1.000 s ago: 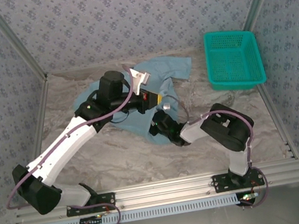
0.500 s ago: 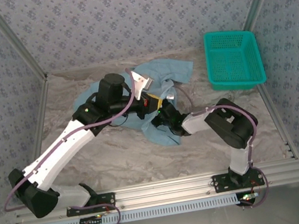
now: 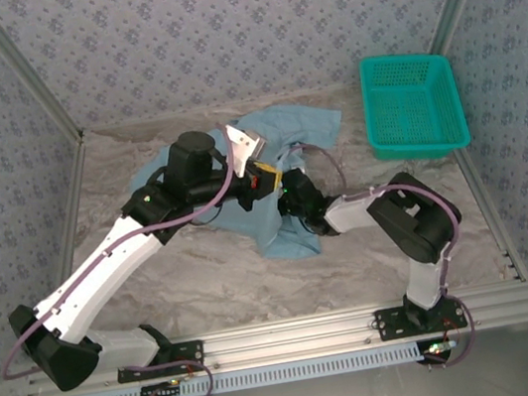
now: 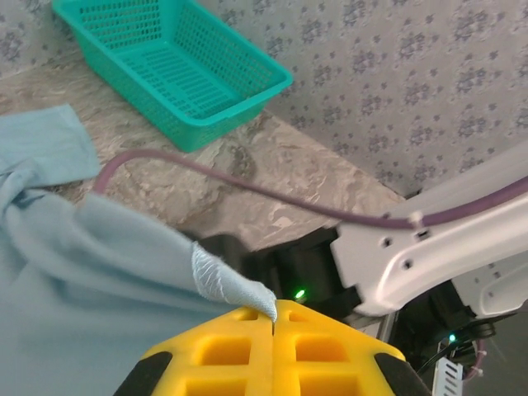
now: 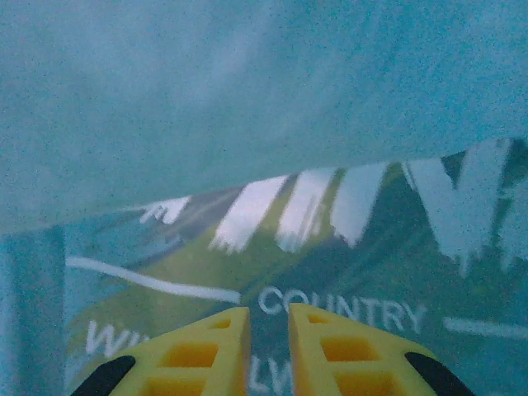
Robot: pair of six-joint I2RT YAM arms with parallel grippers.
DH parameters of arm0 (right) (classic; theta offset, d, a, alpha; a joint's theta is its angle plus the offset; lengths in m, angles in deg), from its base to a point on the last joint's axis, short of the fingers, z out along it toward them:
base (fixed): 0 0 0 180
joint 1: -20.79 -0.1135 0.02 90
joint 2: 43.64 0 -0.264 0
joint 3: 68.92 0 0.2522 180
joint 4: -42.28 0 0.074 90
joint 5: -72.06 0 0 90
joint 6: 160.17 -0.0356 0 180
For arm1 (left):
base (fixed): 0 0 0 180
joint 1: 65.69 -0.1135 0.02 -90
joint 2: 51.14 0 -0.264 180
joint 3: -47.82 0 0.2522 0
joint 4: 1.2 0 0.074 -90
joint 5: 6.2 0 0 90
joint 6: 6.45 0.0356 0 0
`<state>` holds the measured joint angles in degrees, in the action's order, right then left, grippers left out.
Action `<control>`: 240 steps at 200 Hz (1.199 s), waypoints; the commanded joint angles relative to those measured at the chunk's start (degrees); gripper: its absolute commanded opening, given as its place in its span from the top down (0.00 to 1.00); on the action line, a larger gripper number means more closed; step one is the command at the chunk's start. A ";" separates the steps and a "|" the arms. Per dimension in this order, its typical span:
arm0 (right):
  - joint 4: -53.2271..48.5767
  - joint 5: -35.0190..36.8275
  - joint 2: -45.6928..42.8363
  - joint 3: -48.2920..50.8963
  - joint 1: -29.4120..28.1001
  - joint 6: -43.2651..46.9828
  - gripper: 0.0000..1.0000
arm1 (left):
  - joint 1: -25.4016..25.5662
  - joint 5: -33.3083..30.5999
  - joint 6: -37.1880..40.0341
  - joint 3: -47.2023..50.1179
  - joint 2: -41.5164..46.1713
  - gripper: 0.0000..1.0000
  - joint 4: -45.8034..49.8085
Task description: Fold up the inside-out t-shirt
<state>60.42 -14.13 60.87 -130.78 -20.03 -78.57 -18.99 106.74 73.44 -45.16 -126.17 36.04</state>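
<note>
The inside-out t-shirt [image 3: 304,122] lies crumpled, light blue, at the table's middle back. My left gripper [image 3: 266,174] is shut on a corner of its hem and holds that edge up. In the left wrist view the yellow fingertips [image 4: 273,318] pinch the stitched hem, and the t-shirt [image 4: 91,264] drapes off to the left. My right gripper [image 3: 291,194] reaches under the lifted fabric just beside the left one. In the right wrist view its jaws [image 5: 268,318] stand a little apart with nothing between them. They point at the t-shirt's [image 5: 247,91] inner side with white printed lettering [image 5: 330,302].
A teal mesh basket [image 3: 411,104] stands at the back right, also seen in the left wrist view as the basket [image 4: 169,70]. The right arm's white link [image 4: 429,239] and purple cable [image 4: 247,177] pass close in front of the left gripper. Patterned walls enclose the table.
My right gripper has slid away from the near edge and under the raised shirt, its jaws parting slightly. The left gripper has kept its hold on the hem and shifted a little.
</note>
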 commanded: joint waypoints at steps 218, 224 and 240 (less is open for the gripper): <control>-29.25 14.10 22.71 -37.12 -2.16 -9.31 0.41 | 6.06 10.36 -0.27 -10.78 1.15 1.00 -13.50; -30.47 13.97 23.44 -38.53 -2.02 -9.74 0.39 | 6.04 10.64 -0.18 -10.78 1.46 1.00 -13.72; -34.05 13.68 25.47 -42.12 -1.75 -10.53 0.34 | 6.04 11.59 0.01 -10.96 1.68 1.00 -13.91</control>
<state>36.26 -1.47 82.99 -167.76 -22.17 -85.46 -13.81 113.01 72.20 -55.39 -127.79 28.48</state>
